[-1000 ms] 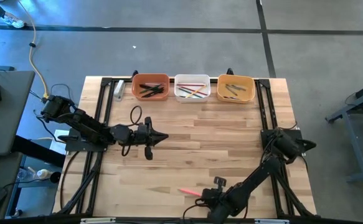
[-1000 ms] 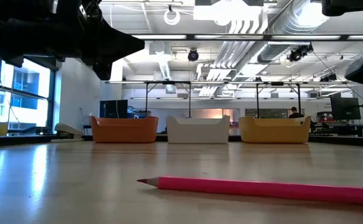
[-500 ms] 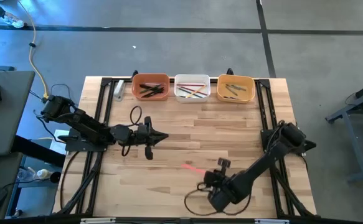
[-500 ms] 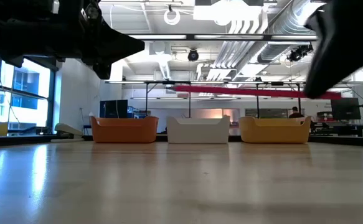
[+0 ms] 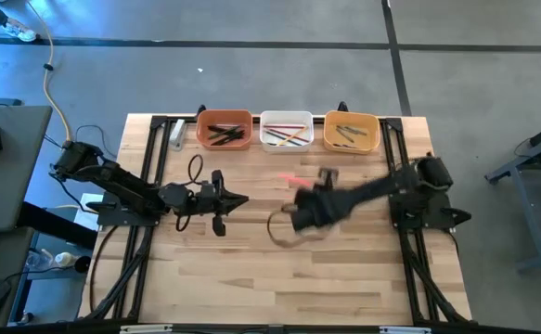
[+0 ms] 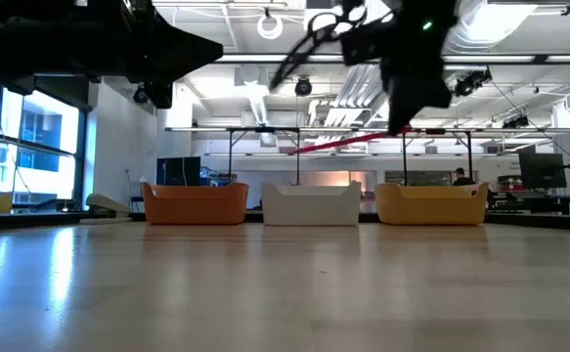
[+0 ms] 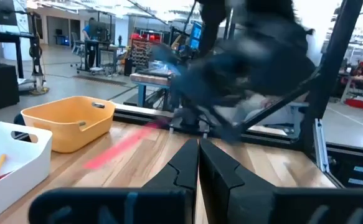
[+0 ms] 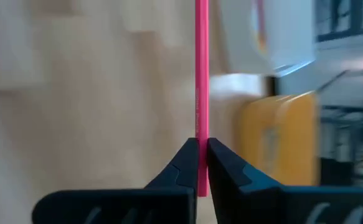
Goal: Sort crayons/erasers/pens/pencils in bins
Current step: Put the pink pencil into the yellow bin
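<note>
My right gripper [image 5: 318, 178] is above the middle of the table, just before the bins, shut on a pink pencil [image 5: 293, 179], which also shows in the low view [image 6: 348, 143]. My left gripper [image 5: 239, 200] hovers left of it, shut and empty [image 7: 198, 152]. At the far edge stand three bins in a row: terracotta-orange [image 5: 224, 130], white [image 5: 286, 131] and yellow-orange [image 5: 351, 132]. Each holds several sticks. My right gripper pinches the pink pencil's shaft [image 8: 202, 134] between its two fingertips [image 8: 184, 163], near one end of the pencil. The pencil lies across the fingers. It is lifted clear of the table, nearly level, and its long free part [image 6: 314, 148] sticks out sideways.
Black frame rails [image 5: 159, 158] run along the table's left and right sides. A small white object [image 5: 176, 134] lies left of the terracotta bin. A dark cable loop [image 5: 284, 227] hangs by my right arm. The bare wooden tabletop [image 5: 279, 278] stretches toward the near edge.
My right gripper has lifted the pink pencil off the table near the near edge. It has carried the pencil up and toward the far edge, to just before the bins. The pencil has stayed about level in the shut fingers.
</note>
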Controlling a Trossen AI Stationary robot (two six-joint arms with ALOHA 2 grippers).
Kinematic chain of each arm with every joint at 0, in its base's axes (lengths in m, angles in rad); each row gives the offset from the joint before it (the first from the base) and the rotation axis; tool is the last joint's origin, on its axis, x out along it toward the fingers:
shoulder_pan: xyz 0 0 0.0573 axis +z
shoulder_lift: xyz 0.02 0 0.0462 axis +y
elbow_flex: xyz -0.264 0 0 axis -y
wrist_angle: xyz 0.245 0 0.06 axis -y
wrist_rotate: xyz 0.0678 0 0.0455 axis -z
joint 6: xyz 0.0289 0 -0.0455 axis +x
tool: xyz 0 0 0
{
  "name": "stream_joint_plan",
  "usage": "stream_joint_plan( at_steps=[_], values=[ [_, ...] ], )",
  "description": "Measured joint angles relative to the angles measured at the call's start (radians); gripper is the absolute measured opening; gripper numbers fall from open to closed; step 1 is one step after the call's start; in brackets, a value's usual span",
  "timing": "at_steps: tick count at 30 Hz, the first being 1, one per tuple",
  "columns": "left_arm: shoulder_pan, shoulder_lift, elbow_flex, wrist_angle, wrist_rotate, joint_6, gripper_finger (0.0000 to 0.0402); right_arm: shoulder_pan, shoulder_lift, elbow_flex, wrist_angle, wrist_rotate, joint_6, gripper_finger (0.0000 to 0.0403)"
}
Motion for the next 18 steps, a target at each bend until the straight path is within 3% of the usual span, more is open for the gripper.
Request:
stream_joint_plan(
  at_steps=[6,10,14,18],
  values=[
    [0.0,-0.026,-0.001,-0.038,0.0,0.008,0.0003,-0.305,-0.024,0.001,0.143,0.019,-0.504,0.0007],
    [0.0,-0.029,-0.001,-0.04,0.0,0.002,0.0003,-0.508,-0.024,0.001,0.354,-0.118,-0.767,0.0007],
    [0.0,-0.028,-0.001,-0.078,0.001,-0.009,0.0003,-0.668,-0.024,0.001,0.504,-0.253,-0.894,0.0007],
    [0.003,-0.028,-0.001,-0.091,0.0,-0.017,0.0003,-0.779,-0.014,0.002,0.594,-0.437,-0.903,0.0007]
  ],
)
